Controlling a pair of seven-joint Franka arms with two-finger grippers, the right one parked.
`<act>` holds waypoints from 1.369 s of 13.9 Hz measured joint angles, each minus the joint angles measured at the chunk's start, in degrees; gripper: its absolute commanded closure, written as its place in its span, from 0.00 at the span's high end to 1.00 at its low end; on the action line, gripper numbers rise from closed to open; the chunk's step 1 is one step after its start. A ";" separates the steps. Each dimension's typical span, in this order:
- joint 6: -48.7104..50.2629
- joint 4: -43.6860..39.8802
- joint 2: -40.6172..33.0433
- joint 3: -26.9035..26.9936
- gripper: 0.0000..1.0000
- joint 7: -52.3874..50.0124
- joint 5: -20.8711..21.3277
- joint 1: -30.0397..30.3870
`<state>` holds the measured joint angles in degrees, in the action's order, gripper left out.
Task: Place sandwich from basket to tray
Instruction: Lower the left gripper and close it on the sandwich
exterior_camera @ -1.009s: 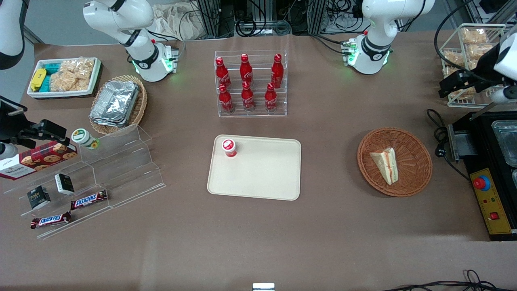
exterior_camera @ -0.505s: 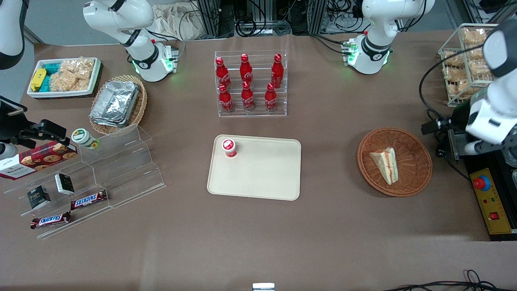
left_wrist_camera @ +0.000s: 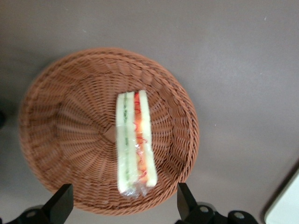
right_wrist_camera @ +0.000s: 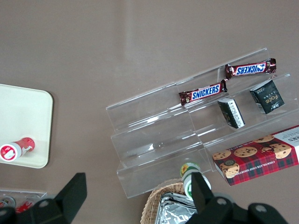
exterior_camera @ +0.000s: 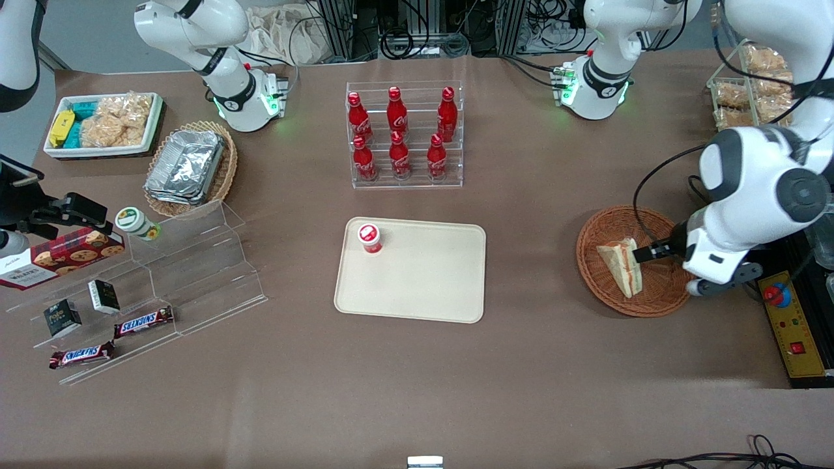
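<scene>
Hovering above the basket (left_wrist_camera: 51, 121), the left arm's gripper (left_wrist_camera: 122, 207) hangs with its two black fingers (left_wrist_camera: 60, 205) spread wide apart, nothing between them and clear of the wicker. From the front, the white arm covers the basket's (exterior_camera: 599, 286) rim toward the working arm's end of the tabletop.

Inside that round reddish-brown basket lies the sandwich (left_wrist_camera: 134, 144), a white wedge wrapped in clear film, green and red-orange filling edges facing up, lying across the basket's floor (exterior_camera: 622, 266).

Nearer the middle of the tabletop sits the cream tray (exterior_camera: 423, 286), well apart from the basket. A small red-capped bottle (exterior_camera: 369, 238) stands on the tray, at its corner toward the parked arm, on the edge farther from the front camera.

Toward the parked arm's end stands a clear stepped shelf (exterior_camera: 195, 267) holding two Snickers bars (exterior_camera: 143, 321), two small dark boxes (exterior_camera: 103, 296) and a cookie box (exterior_camera: 62, 255).

Farther from the front camera than the tray, a clear rack (exterior_camera: 405, 182) holds six red cola bottles (exterior_camera: 398, 156).
</scene>
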<state>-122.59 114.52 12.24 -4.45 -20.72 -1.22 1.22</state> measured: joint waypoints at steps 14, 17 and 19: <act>-13.75 8.98 4.21 0.04 0.30 -0.45 0.11 -1.41; -14.05 8.43 3.53 0.04 0.30 -0.35 0.15 -1.42; -13.06 6.63 1.57 0.04 0.29 -0.28 0.17 -1.44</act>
<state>-135.65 121.16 13.82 -4.41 -20.99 -1.05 -0.22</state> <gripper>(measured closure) 0.700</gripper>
